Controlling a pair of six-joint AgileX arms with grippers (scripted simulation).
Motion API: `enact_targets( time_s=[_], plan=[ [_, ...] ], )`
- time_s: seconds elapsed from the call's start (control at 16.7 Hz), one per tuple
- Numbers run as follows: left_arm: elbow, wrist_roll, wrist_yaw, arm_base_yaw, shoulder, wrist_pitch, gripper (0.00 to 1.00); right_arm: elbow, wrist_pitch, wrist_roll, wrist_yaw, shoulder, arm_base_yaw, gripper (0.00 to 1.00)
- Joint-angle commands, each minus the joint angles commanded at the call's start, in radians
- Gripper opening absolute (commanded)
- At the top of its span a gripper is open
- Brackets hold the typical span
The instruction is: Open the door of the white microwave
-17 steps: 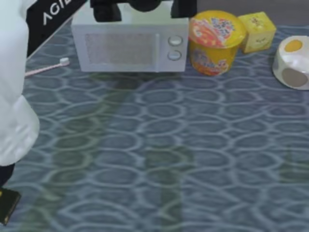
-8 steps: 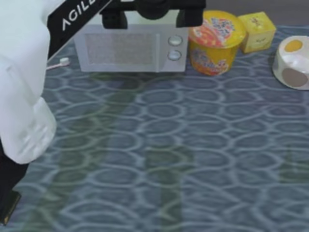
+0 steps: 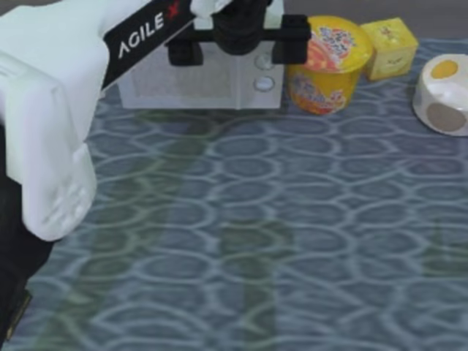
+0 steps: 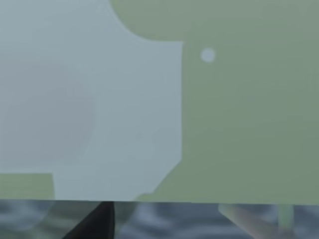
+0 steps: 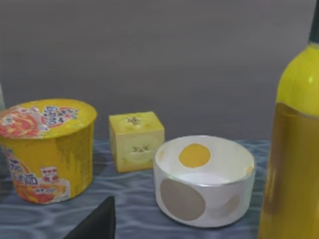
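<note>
Hovering left gripper (image 3: pixel 235 45), boxy white microwave (image 3: pixel 252 91) (mesh door (image 3: pixel 183 84))

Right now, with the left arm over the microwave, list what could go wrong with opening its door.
1. The left gripper hangs above the microwave, hiding the top of the door; whether it has any hold on the door edge cannot be seen, so a pull might slip.
2. The noodle cup stands close beside the microwave's knob side; if the microwave slides, the cup may be knocked.
3. The microwave looks small and might drag forward instead of opening.
</note>
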Motion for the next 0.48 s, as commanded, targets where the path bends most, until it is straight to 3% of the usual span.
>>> enact_targets(
  time_s=[0.24, 0.48],
  plan=[
    [-0.003, 0.002, 0.001, 0.002, 0.004, 0.007, 1.00, 0.000, 0.000, 0.000, 0.000, 0.000, 0.000, 1.00],
    [-0.003, 0.002, 0.001, 0.002, 0.004, 0.007, 0.70, 0.000, 0.000, 0.000, 0.000, 0.000, 0.000, 1.00]
  ],
)
